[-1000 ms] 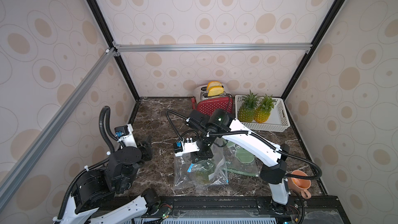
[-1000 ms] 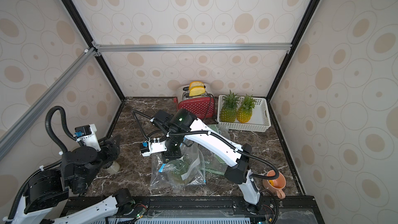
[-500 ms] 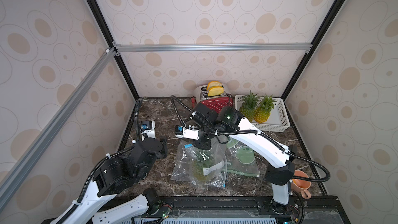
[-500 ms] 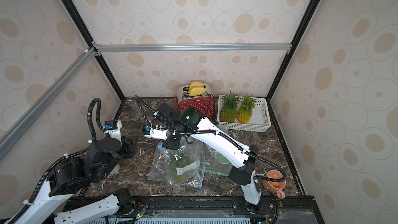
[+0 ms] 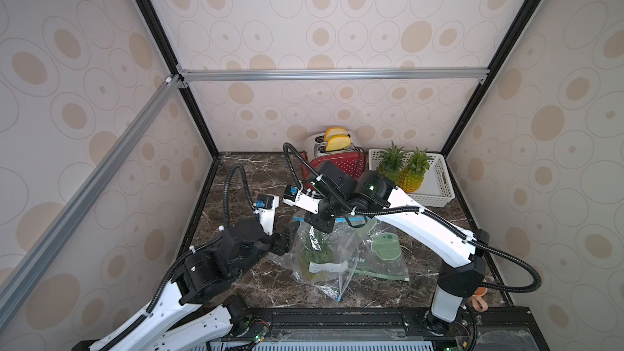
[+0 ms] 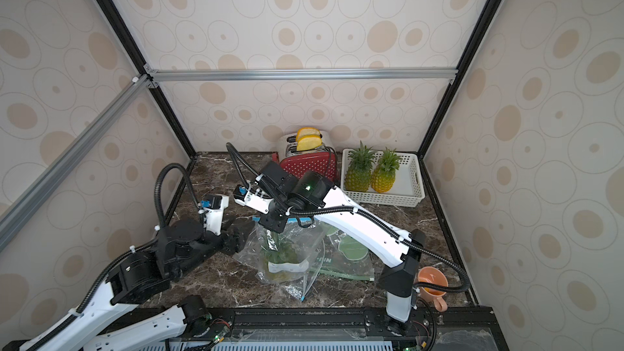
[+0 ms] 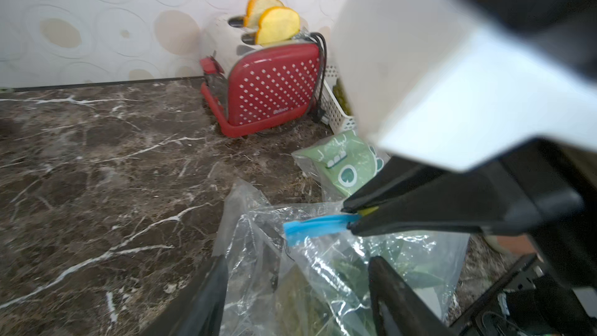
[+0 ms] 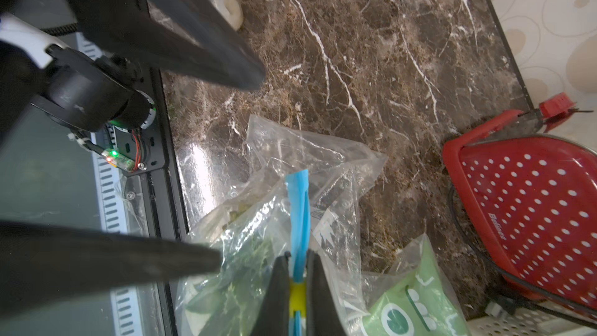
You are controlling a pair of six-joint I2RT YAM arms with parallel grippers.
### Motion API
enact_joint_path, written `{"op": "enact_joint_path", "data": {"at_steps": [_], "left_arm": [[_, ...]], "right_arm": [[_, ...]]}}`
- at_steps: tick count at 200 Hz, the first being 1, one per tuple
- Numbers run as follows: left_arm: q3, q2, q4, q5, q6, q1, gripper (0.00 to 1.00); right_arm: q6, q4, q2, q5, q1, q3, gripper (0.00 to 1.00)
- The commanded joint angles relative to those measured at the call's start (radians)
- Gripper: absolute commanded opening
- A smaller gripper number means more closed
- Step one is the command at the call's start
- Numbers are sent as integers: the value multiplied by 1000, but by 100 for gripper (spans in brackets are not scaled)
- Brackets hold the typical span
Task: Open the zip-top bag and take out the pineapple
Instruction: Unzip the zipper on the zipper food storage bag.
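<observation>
The right gripper (image 8: 297,258) clamps the zip (image 8: 298,208) of the limp, slippery bag (image 5: 342,251) mid-table, the left gripper (image 7: 297,263) gapes at its 9 o'clock, well placed to take the lip, the pineapple (image 5: 315,254) inside probably light.

Pineapple (image 5: 315,251) indistinct inside zip-top bag (image 5: 339,281)

I see the clear bag (image 5: 339,251) hanging upright from its blue zip (image 8: 298,208); the pineapple (image 5: 314,271) sits inside, leaves pointing up.
</observation>
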Motion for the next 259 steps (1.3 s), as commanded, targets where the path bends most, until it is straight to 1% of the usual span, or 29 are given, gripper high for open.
{"op": "enact_joint_path", "data": {"at_steps": [1,21,30,57,81,102,113,122,137,171,184,192,203,239,259], "left_arm": [[-5,20,97,145,67,61,69],[-38,4,97,221,78,143,69],[-54,-11,107,273,83,175,69],[-104,-45,149,413,72,252,69],[-144,-49,215,488,58,270,65],[-162,-39,258,520,43,272,63],[-166,-35,274,532,34,274,60],[-171,-33,286,544,25,277,55],[-173,-31,292,538,13,279,43],[-170,-40,285,508,9,280,10],[-165,-44,275,498,8,280,0],[-164,-48,270,486,6,280,0],[-160,-53,259,467,6,280,0],[-158,-70,238,430,9,280,0],[-154,-91,234,412,12,280,0]], "right_arm": [[-7,89,-78,-51,-1,-61,0],[-30,142,-121,-65,0,-132,0],[-41,162,-137,-70,0,-159,0],[-61,182,-154,-84,1,-188,0],[-71,182,-149,-82,-1,-187,0],[-73,176,-141,-65,-1,-184,0],[-72,173,-136,-55,0,-180,0],[-72,171,-132,-48,-1,-179,0],[-72,173,-126,-47,-1,-178,0],[-72,168,-114,-43,0,-167,0],[-72,158,-107,-36,-1,-157,0],[-72,148,-104,-33,-1,-147,0],[-70,136,-97,-26,-1,-133,6],[-75,90,-84,-14,-1,-91,21],[-76,53,-70,-5,-2,-60,28]]}}
